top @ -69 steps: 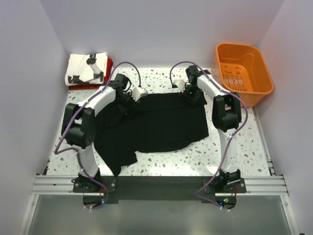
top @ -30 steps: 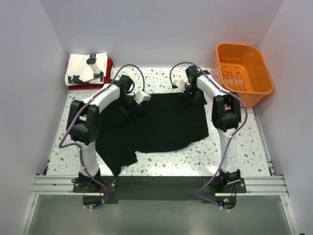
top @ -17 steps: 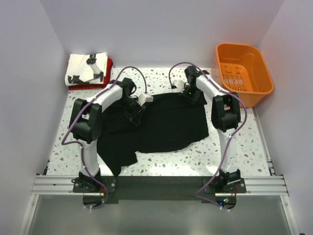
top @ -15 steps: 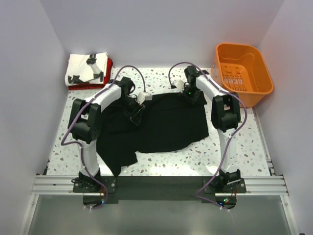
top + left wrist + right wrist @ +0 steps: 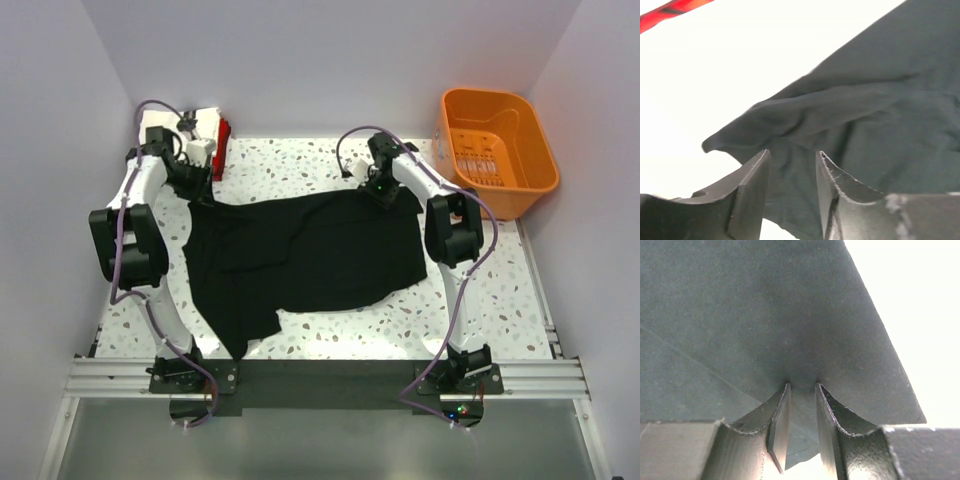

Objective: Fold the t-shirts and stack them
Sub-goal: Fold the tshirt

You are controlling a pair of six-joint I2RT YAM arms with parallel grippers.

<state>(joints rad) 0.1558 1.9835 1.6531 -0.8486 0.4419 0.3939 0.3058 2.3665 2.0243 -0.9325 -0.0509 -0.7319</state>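
Observation:
A large black t-shirt lies spread over the middle of the table. Its far-left corner is pulled out toward the back left. My left gripper hovers over that corner, beside the folded stack. Its jaws stand apart with the cloth lying loose under the gap. My right gripper is at the shirt's far edge, part shut low over the flat black cloth. The left arm partly covers the white t-shirt, which lies on the red t-shirt. A strip of that red t-shirt shows at the left wrist view's top edge.
An orange plastic basket stands at the back right, just beyond the right arm. Pale walls close in the table on three sides. The folded stack fills the back left corner.
The left arm swung from the shirt's middle to the back left, drawing the shirt's left corner outward, and its jaws opened. The right gripper stayed part shut and barely moved.

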